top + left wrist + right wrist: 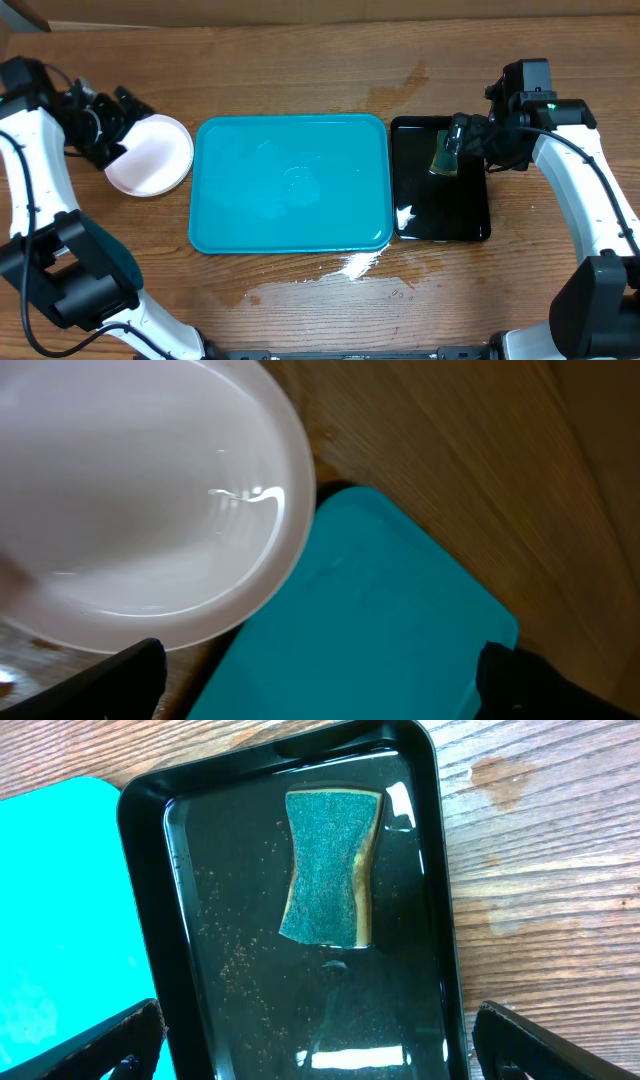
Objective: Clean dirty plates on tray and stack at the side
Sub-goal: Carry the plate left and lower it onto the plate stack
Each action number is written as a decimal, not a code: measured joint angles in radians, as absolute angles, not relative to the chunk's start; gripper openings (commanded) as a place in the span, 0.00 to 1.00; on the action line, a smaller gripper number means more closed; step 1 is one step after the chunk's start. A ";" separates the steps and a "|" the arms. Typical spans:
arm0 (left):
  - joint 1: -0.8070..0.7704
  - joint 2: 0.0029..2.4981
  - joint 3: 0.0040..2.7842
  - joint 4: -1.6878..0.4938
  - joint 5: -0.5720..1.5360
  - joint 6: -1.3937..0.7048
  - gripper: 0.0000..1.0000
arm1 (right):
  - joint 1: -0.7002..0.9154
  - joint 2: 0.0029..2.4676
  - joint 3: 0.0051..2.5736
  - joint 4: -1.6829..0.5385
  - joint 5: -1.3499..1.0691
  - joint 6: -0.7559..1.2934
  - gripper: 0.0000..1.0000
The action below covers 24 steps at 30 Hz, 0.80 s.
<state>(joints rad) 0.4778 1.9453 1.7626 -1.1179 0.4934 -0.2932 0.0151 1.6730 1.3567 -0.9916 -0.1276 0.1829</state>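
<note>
The turquoise tray point(290, 183) lies mid-table, wet, with no plate on it; its corner shows in the left wrist view point(380, 630). A white plate point(152, 155) sits on the table left of the tray, large in the left wrist view point(140, 500). I cannot tell whether other plates lie under it; no green-rimmed plate shows. My left gripper point(115, 125) is open and empty at the plate's far left rim, fingers wide apart point(320, 690). My right gripper point(466, 138) is open and empty above the black tray, fingers wide apart point(320, 1045).
A glossy black tray point(440, 225) holding water stands right of the turquoise tray. A green-and-yellow sponge point(330, 870) lies in its far half, also in the overhead view point(444, 158). Spilled water with white glare lies on the wood at the turquoise tray's front right corner.
</note>
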 measured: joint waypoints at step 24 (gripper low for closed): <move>0.416 1.944 1.765 -1.118 0.323 -0.293 1.00 | 0.080 1.449 1.338 -0.994 -0.127 0.183 1.00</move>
